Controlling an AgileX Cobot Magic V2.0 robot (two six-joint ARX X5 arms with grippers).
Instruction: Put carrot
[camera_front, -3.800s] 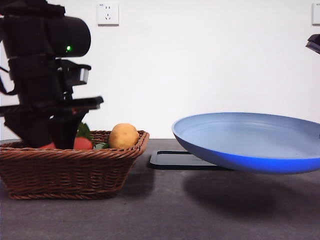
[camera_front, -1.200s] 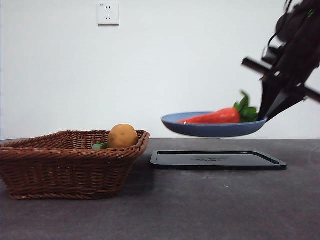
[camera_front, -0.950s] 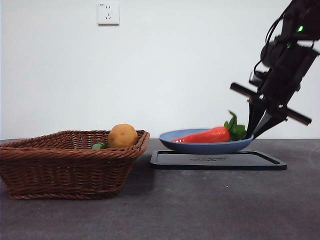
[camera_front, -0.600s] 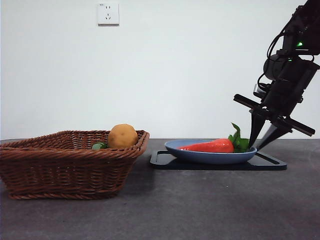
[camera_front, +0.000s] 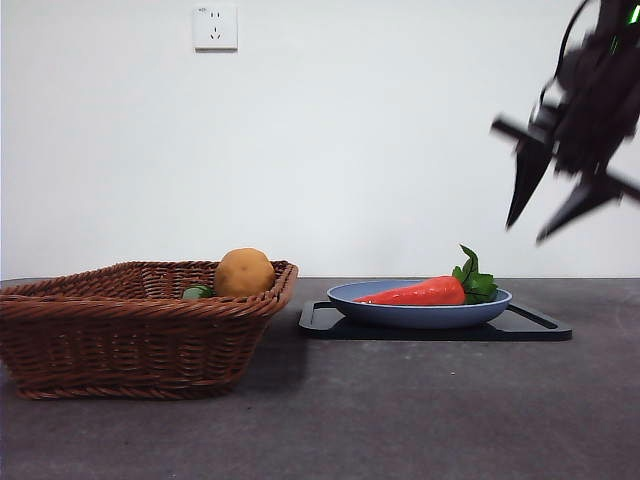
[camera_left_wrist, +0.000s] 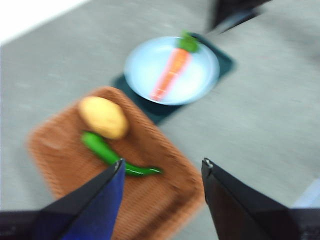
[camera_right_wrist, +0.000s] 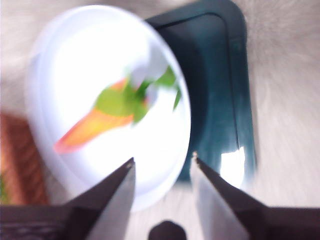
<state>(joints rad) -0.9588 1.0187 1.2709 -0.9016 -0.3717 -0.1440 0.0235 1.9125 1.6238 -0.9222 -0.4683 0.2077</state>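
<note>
Now | carrot (camera_front: 418, 292) lies in blue plate (camera_front: 420, 314) on black tray (camera_front: 535, 328) | right gripper (camera_front: 553, 205) hangs above, jaws apart, empty | left gripper (camera_left_wrist: 162, 167) wide, empty

1 carrot (camera_front: 418, 292); 1 potato (camera_front: 246, 272); 1 plate (camera_front: 420, 315); 1 basket (camera_front: 140, 340); 1 tray (camera_front: 540, 325)

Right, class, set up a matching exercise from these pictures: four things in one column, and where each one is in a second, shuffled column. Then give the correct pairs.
Things:
1. carrot
2. potato
3. blue plate
4. right gripper

Places:
A. on the black tray
B. in the air, above and to the side of the plate
C. lying in the plate
D. in the wicker basket

Pairs: 1-C, 2-D, 3-A, 4-B
</note>
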